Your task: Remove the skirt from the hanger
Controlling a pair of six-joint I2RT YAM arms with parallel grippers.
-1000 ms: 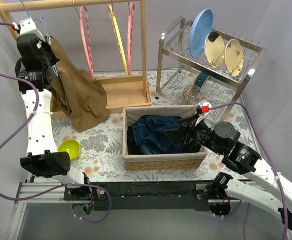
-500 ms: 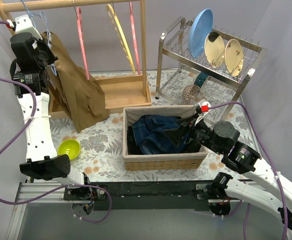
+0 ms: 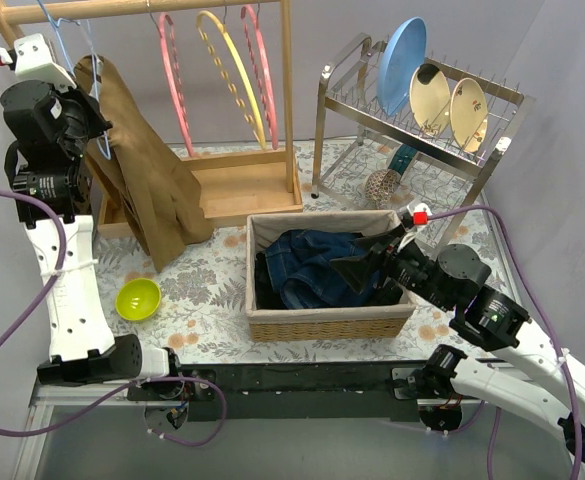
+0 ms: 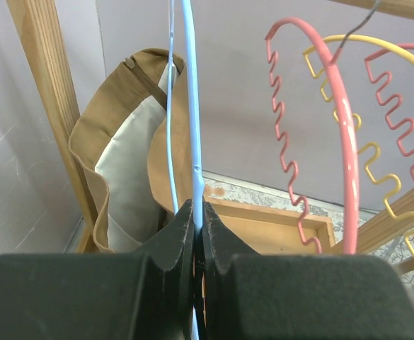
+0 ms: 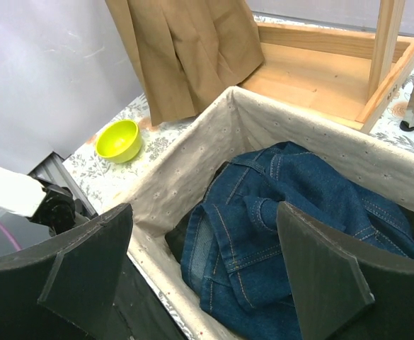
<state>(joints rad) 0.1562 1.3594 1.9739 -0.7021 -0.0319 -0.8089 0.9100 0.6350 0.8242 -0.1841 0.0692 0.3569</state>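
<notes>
Wicker basket (image 3: 327, 322) mid floral surface (image 3: 212, 290), denim garment (image 3: 307, 268) inside. Green bowl (image 3: 138, 297) near left. Dish rack (image 3: 427, 140) far right: blue plate (image 3: 400, 52), two cream plates (image 3: 430, 95) upright. Pink and yellow hangers (image 4: 351, 177) on wooden rack (image 3: 289, 90), far left.

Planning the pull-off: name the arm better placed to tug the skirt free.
Right, likely: the right pincer is open over the basket; the left pincer is shut on the blue hanger.
</notes>
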